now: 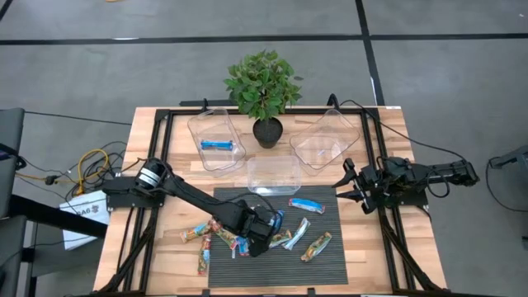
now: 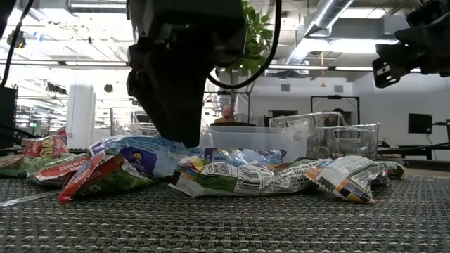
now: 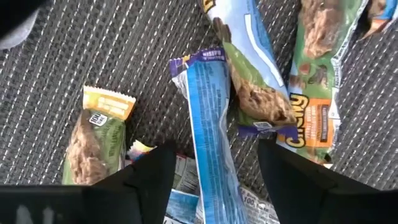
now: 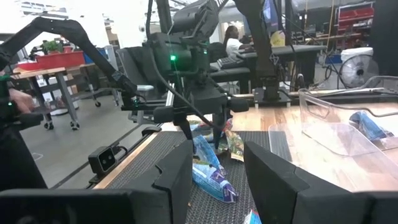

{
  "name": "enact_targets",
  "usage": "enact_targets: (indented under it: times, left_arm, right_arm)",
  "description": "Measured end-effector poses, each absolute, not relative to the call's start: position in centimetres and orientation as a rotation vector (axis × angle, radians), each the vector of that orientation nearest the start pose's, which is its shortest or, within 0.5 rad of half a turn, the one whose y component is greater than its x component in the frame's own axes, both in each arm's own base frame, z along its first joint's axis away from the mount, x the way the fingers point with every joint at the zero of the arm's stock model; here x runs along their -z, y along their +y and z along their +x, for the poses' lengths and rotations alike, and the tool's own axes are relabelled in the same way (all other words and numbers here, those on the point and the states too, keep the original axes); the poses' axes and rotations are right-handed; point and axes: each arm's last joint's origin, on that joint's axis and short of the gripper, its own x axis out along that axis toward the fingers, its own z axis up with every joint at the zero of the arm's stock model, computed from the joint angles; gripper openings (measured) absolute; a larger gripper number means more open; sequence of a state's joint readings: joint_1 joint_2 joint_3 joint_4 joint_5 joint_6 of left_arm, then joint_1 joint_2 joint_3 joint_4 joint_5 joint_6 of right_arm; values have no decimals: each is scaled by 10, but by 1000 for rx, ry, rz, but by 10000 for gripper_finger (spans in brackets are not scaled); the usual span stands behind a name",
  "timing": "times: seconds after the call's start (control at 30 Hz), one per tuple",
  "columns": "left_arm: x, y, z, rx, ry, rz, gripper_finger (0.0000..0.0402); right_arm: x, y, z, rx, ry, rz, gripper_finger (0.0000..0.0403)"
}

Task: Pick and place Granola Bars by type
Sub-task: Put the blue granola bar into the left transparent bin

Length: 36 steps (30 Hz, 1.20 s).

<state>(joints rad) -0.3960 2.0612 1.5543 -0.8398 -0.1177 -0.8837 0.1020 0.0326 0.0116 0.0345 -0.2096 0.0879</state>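
Granola bars lie scattered on the dark ribbed mat (image 1: 330, 264): blue ones (image 1: 305, 204), green-and-silver ones (image 1: 316, 246) and red-yellow ones (image 1: 194, 233). My left gripper (image 1: 264, 235) is low over the middle of the pile, open. In its wrist view the left gripper (image 3: 214, 180) has one finger on each side of a long blue bar (image 3: 208, 124) lying flat on other bars. In the low view the left gripper (image 2: 176, 112) reaches down to the bars. My right gripper (image 1: 343, 187) waits open above the table's right side, touching nothing.
Three clear tubs stand beyond the mat: the left one (image 1: 198, 132) holds one blue bar (image 1: 219, 145), and the middle (image 1: 274, 175) and right (image 1: 326, 142) tubs show nothing inside. A potted plant (image 1: 264, 91) stands between them at the far edge. Black frame rails run along both table sides.
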Motion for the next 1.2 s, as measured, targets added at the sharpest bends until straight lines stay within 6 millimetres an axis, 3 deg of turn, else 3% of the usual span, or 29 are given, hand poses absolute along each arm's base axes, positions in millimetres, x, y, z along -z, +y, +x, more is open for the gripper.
enact_targets:
  times: [0.5,0.73,1.2]
  left_arm:
    - [-173,-155,378,-349,1295,-421,158]
    - [-163,-154,373,-334,1333,-443,151]
    - [-162,-154,373,-327,1337,-430,151]
  right_arm:
    - [-168,16,97,-312,-1,86,139]
    - [-168,16,97,-312,-1,86,137]
    - [-168,16,97,-312,-1,86,138]
